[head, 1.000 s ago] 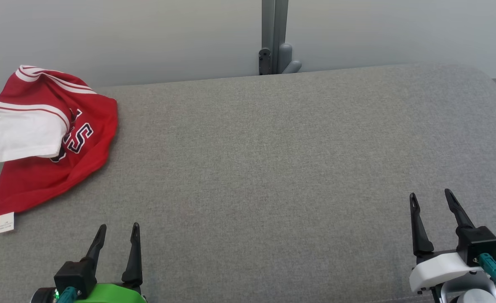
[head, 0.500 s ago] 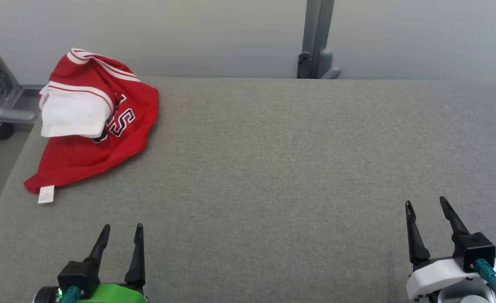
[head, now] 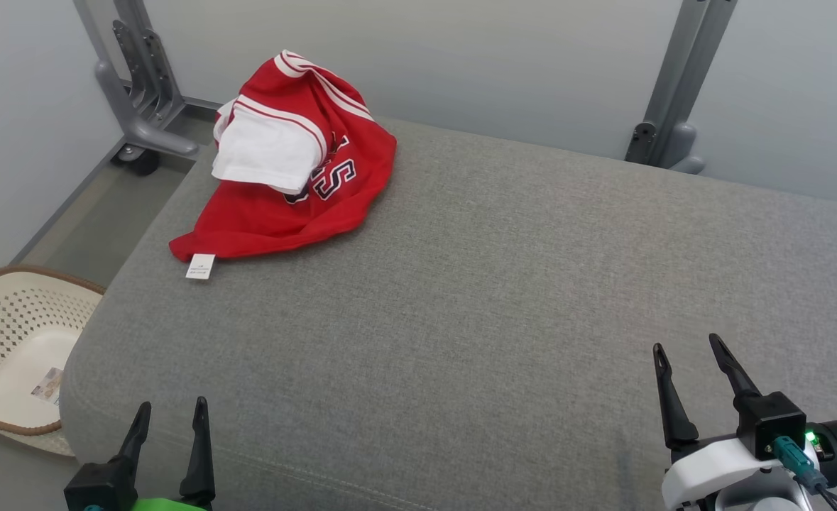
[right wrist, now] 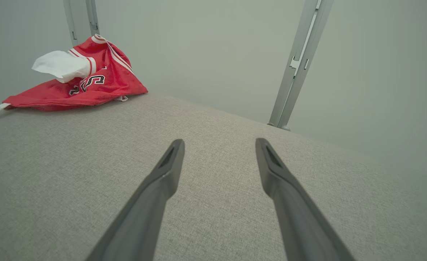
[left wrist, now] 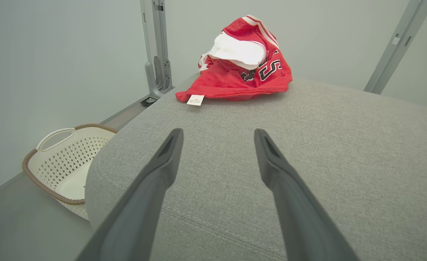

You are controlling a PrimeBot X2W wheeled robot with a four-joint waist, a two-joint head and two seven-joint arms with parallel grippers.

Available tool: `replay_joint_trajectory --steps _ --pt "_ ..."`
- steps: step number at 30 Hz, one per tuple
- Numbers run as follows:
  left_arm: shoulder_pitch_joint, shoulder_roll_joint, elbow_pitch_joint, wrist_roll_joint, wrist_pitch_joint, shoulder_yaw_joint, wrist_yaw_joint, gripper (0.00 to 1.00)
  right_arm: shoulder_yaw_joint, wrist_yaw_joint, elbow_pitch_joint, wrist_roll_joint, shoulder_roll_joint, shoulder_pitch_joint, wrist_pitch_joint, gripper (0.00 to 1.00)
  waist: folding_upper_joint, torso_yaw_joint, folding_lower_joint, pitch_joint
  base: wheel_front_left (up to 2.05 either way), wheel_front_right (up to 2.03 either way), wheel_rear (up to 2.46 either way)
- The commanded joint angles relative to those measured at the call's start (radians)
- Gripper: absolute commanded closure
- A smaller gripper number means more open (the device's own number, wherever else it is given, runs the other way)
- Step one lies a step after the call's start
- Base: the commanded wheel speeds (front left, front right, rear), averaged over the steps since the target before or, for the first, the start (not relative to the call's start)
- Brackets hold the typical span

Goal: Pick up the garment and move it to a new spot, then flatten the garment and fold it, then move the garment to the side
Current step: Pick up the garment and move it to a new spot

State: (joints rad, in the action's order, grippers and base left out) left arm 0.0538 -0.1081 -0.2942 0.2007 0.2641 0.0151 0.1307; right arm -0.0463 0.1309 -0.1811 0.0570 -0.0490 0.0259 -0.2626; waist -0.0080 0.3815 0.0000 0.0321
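The garment [head: 297, 191] is a red jersey lying in a crumpled heap, not flattened and not folded. White stripes edge its trim, a plain white panel is turned over the top of the pile, and white letters with a dark outline show on the red cloth below that panel; only part of the lettering can be read. A small white label [head: 200, 267] sticks out from the lowest corner of the hem and lies flat on the grey padded surface [head: 475, 284].

The left pincer [head: 172, 402] is released. Its two dark fingers [left wrist: 275, 170] stand well spread with nothing between them, over the rounded near edge of the surface. The garment sits far ahead of this pincer and a little to its right, well apart from it, with the label on the side nearest the fingertips.

The right pincer [head: 686, 343] is released too, its fingers [right wrist: 166, 170] parted and empty above bare grey fabric. From this pincer the garment is far ahead and well off to the left, at the far corner of the surface close to the pale wall [head: 496, 57].

To the left of the left pincer and lower down, a cream perforated basket [head: 6, 312] with a brown rim stands on the floor [head: 84, 220] just beside the surface. Grey metal posts [head: 674, 92] rise against the wall beyond both pincers.
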Motion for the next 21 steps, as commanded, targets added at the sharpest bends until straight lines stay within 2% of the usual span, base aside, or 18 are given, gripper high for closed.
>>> replay_joint_trajectory --steps 1,7,12,17,21 --pt "0.010 0.003 0.005 0.006 0.001 0.004 0.000 0.00 0.001 0.000 -0.002 -0.006 -0.003 -0.007 -0.004 0.00 0.0080 0.030 0.0000 0.008 0.00 0.00 0.00" --pt "-0.013 0.018 0.023 0.010 0.001 0.022 0.000 0.00 0.007 0.000 0.000 0.002 -0.003 -0.003 -0.004 0.00 0.0080 0.005 0.0000 -0.016 0.00 0.00 0.00" --pt "-0.095 0.033 0.018 0.036 0.000 0.043 0.000 0.00 0.000 0.000 0.014 0.026 -0.003 -0.040 -0.003 0.00 0.0080 -0.038 0.0000 -0.096 0.00 0.00 0.00" --pt "-0.274 0.035 -0.084 0.094 0.000 0.061 0.000 0.00 0.002 0.000 0.027 0.056 -0.006 -0.105 -0.003 0.00 0.0080 -0.089 0.0000 -0.226 0.00 0.00 0.00" --pt "-0.464 0.002 -0.178 0.158 -0.045 0.079 0.000 0.00 0.018 0.000 0.042 0.070 -0.017 -0.174 -0.003 0.00 0.0080 -0.133 0.0000 -0.361 0.00 0.00 0.00"
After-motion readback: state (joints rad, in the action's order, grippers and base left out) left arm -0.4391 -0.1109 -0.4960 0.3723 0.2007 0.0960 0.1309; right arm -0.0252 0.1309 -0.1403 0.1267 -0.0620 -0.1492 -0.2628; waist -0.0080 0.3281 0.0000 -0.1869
